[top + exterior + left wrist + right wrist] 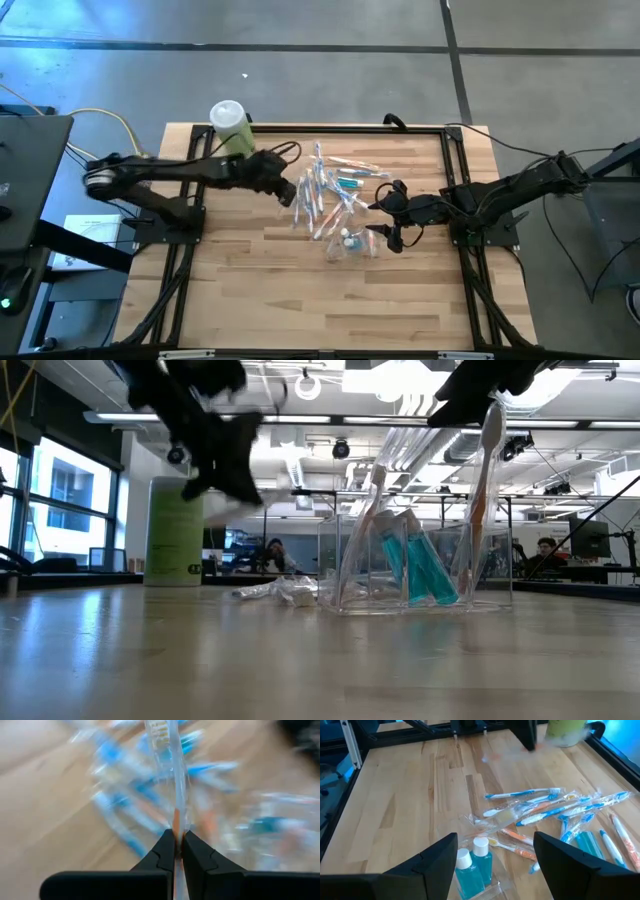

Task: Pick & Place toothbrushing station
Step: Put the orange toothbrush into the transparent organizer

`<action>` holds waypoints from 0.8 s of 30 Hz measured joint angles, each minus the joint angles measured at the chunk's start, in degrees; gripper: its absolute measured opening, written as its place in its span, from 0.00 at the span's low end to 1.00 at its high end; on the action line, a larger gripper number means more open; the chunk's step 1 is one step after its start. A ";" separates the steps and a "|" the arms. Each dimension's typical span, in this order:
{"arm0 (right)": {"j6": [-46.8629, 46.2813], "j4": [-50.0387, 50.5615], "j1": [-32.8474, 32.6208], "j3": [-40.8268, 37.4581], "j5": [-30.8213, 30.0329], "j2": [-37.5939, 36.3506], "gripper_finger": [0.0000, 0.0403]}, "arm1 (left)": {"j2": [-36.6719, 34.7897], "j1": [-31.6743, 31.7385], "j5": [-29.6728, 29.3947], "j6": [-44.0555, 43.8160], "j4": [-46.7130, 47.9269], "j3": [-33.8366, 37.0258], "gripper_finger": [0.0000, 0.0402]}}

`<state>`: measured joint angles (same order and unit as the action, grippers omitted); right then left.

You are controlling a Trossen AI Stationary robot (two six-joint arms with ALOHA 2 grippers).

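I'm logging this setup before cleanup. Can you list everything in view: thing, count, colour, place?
toothbrushes: a loose pile, count unclear, clear-white with teal and orange, mid-table
holder: one, see-through, beside the pile, holding two teal bottles with white caps
green bottle: one, light green, white cap, far table edge
table: one, light wood
people: seated in the room behind
left gripper: shut on a toothbrush
right gripper: open, by the holder

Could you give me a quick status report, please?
Left tool shut on a toothbrush. Right tool open above holder. Nothing blocking.
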<state>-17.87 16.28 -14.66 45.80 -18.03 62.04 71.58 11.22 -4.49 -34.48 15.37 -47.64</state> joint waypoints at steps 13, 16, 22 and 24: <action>0.09 -0.18 -0.36 0.00 -0.06 0.00 0.63 | 12.77 -22.87 -14.39 20.37 -45.04 0.47 0.02; 0.11 -0.61 -1.37 0.00 -0.65 0.00 0.63 | 17.05 -25.05 -14.30 26.25 -56.02 0.33 0.02; 1.19 -0.55 -4.08 0.00 -4.56 0.00 0.63 | 23.24 -24.22 -13.02 27.54 -65.36 0.35 0.01; 1.19 -0.64 -4.69 0.00 -6.07 0.00 0.63 | 25.12 -23.32 -12.80 27.52 -67.64 0.35 0.01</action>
<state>-16.68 15.64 -19.34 45.80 -24.11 62.04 96.70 -12.09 -17.29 -6.96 -52.27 -47.29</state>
